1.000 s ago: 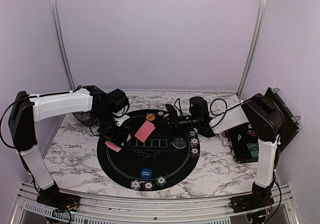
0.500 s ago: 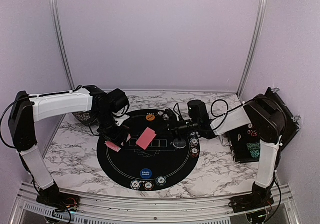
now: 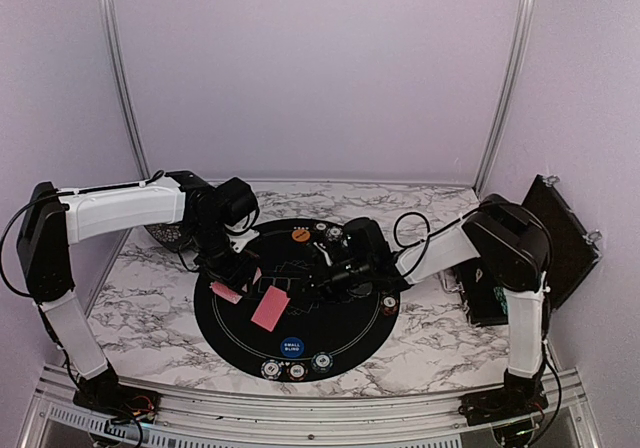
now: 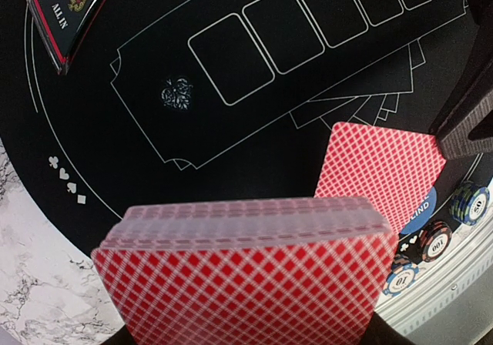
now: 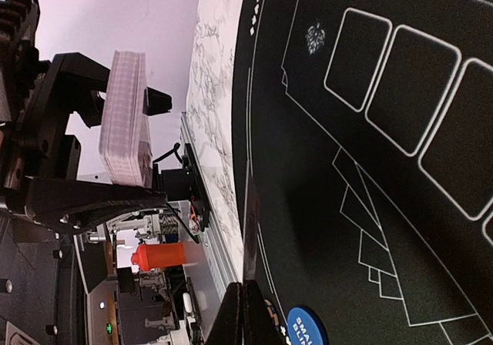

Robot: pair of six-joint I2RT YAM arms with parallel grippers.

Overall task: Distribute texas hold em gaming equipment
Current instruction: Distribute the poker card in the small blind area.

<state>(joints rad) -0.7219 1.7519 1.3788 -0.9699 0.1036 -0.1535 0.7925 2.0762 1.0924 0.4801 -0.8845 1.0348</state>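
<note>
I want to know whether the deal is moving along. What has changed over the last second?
The right gripper, shut on one red card, carried it left and toward the near side of the mat, close to the blue button. Its arm stretched further left. Nothing was taken or let go. The left gripper kept the deck clamped in place, and the chips stayed put.

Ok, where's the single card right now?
Top view: the card is held by the right gripper over the mat's left half, between the deck and the blue button.
</note>
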